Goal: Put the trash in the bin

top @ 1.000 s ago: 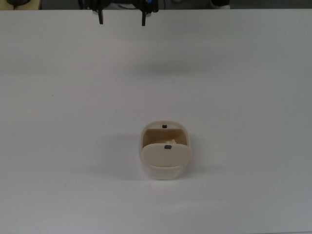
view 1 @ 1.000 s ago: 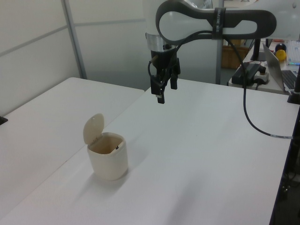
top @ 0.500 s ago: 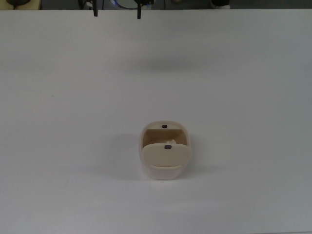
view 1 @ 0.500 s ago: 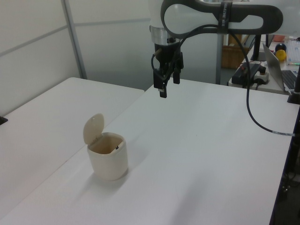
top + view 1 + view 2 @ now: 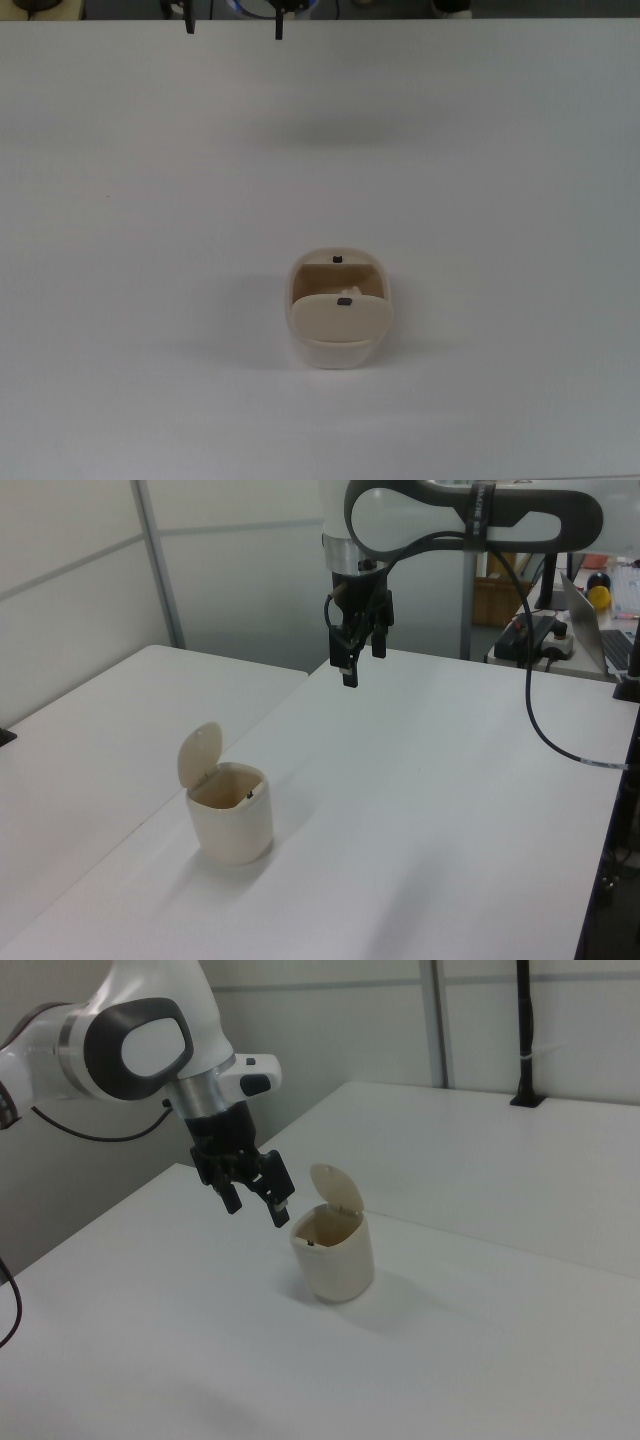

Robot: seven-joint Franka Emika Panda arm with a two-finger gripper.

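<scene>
- The end effector (image 5: 358,664) is hanging in the air over the far part of the white bench (image 5: 450,810), well apart from the bin (image 5: 231,823), with its two fingers spread wide and nothing between them.
- The bin is sitting upright near the middle of the bench with its swing lid (image 5: 337,1190) tipped up, so the opening is showing. In the left view it's down to the left of the arm, nearer the camera.
- The trash (image 5: 345,289) is looking like it's already inside. In the top view there's a small pale lump just peeking out past the lid's edge, inside the rim. It's hard to make out more than that, and the left and right views are only showing a dark speck on the inner wall, which I'd guess is one of the clips.
- No loose paper is lying anywhere on the bench in any of the three views.
- So I'm reading this as the tail end of the job: drop done, arm hanging clear.
- Next move isn't calling for much, I'd say: just keeping the arm up and away so it isn't clipping the raised lid or nudging the light bin over.
</scene>
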